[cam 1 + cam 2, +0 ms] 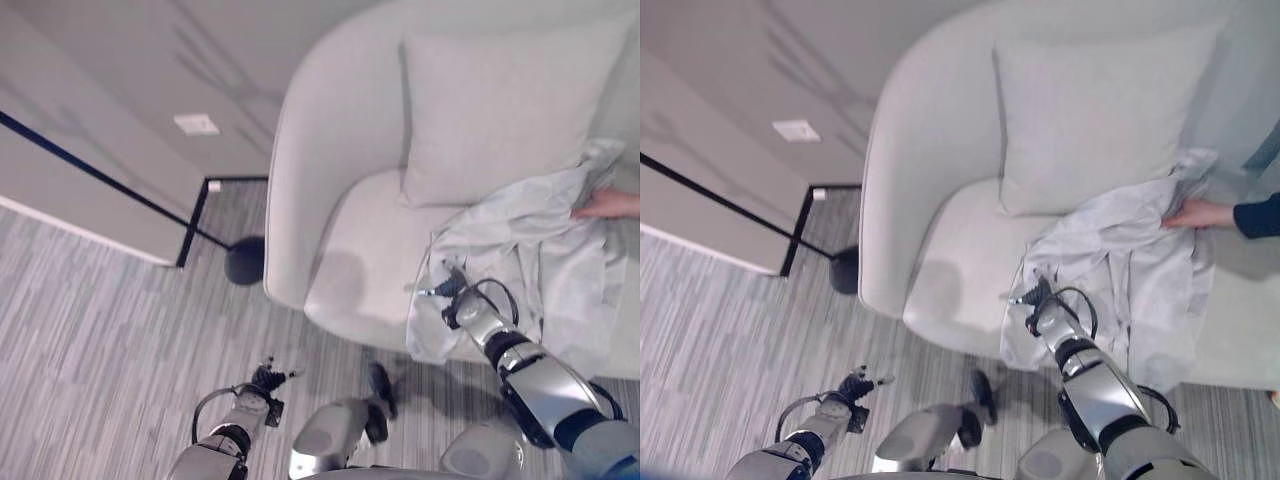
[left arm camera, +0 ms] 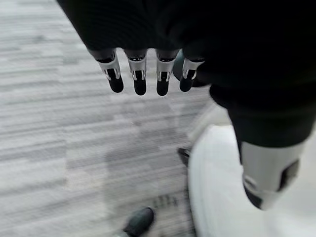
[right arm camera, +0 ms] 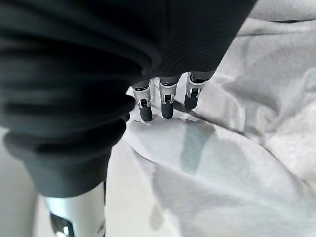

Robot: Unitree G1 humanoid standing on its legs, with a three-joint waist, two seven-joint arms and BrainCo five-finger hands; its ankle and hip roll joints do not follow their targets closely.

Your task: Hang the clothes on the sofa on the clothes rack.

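Reaching over the front edge of the sofa [image 1: 330,150], my right hand [image 1: 452,293] is at the near hem of the pale garment [image 1: 540,250], and the step in hand, as I judge it, is to get a firm grasp on that cloth before lifting it toward the rack. To do it well I would sink my fingers [image 3: 165,106] into a thick fold, close thumb and fingers round a gathered bunch, and lift straight up so the loose fabric does not drag. For now those fingers are straight and relaxed, their dark tips just at the cloth and perhaps touching it, holding nothing. My left hand [image 1: 262,385] hangs low over the striped floor [image 1: 90,330], fingers extended, empty. Further back, a person's hand [image 1: 1196,213] grips the garment's far edge beside the cushion [image 1: 500,100], and the black rack [image 1: 190,228] stands well apart at my left.
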